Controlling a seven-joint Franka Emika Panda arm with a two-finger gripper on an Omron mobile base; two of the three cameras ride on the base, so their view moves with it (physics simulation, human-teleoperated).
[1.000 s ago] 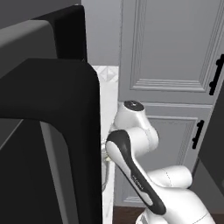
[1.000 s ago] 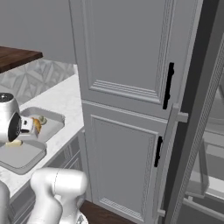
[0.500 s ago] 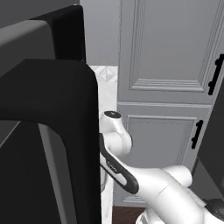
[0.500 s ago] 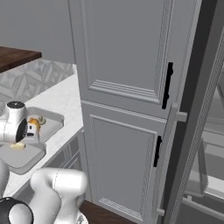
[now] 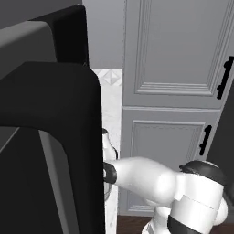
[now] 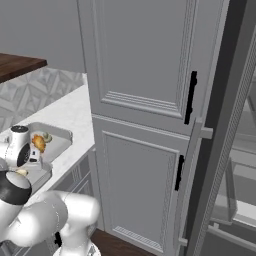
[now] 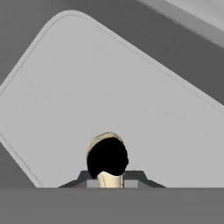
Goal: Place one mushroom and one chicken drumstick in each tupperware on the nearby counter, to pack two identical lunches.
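Your left base view is mostly blocked by a big black appliance (image 5: 50, 137). In the hand view, the gripper (image 7: 108, 175) is clamped shut on a pale mushroom (image 7: 106, 159), its fingertips showing on either side of its stem, above the bare floor of a grey tray (image 7: 109, 87). From the right base view, the far tray (image 6: 59, 141) holds a chicken drumstick (image 6: 38, 143) and a second mushroom (image 6: 47, 135). Both trays sit on the white counter (image 6: 75, 112), beside tall grey cabinet doors (image 6: 145, 100).
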